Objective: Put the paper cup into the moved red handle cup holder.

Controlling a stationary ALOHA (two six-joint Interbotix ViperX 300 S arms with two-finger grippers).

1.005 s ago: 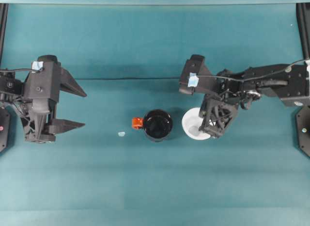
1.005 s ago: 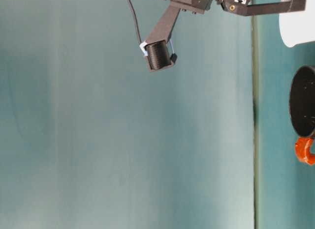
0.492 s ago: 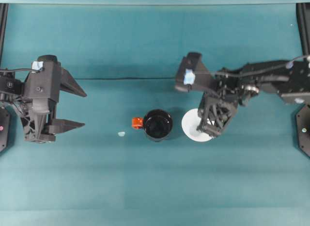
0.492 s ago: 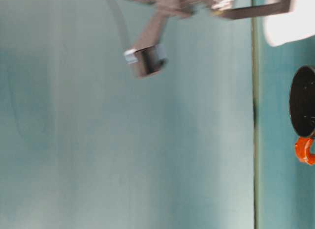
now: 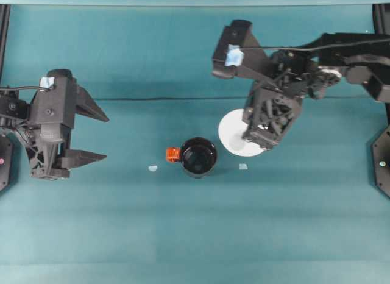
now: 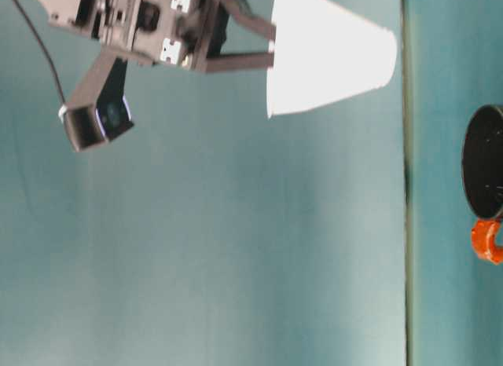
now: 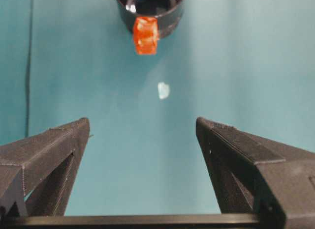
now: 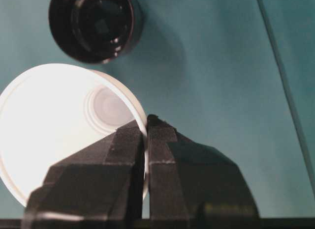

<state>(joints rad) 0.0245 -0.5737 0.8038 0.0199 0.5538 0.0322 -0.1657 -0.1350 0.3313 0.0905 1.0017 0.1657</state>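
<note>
**Light cup, pinched by its rim, aloft beside the holder**

We have the paper cup point(image 5: 234, 133) clamped at its rim in the right gripper point(image 5: 263, 127), one finger inside the wall and one outside, as the right wrist view shows. The table-level view shows it lifted well clear of the table point(image 5: 195, 235) and slightly tilted. In the overhead view it sits at about two o'clock from the red handle cup holder point(image 5: 198, 156), near but apart. We judge the cup very light, thin-walled and easily crushed, so a gentle pinch on the stiffer rolled rim suits it best. Its smooth taper may slip or swing. The left gripper point(image 5: 91, 136) rests spread wide, holding nothing, at nine o'clock.
</note>
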